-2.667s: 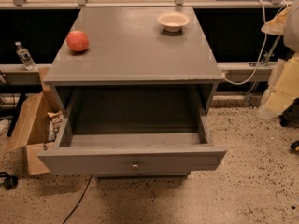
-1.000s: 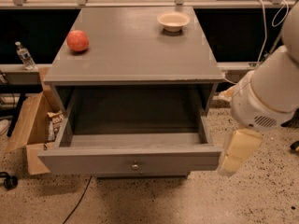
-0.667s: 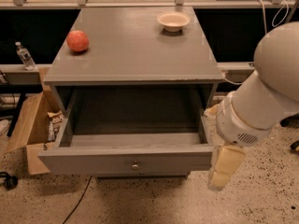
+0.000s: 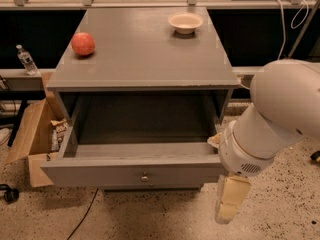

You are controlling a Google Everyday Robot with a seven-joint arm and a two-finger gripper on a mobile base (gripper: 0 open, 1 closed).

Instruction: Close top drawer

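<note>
- Gripper: cream-coloured, hung below the white arm, just beside the right front corner of the top drawer; open
- Top drawer: pulled out of the grey cabinet, knob centred on its front
- Red apple: placed on the cabinet top, left side
- Small bowl: placed at the back right

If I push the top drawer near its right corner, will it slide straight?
The top drawer looks rigid, so its front likely won't flex. Wide and seemingly empty, it's probably light but may skew if pushed off-centre. The end effector hangs by its right front corner.
</note>
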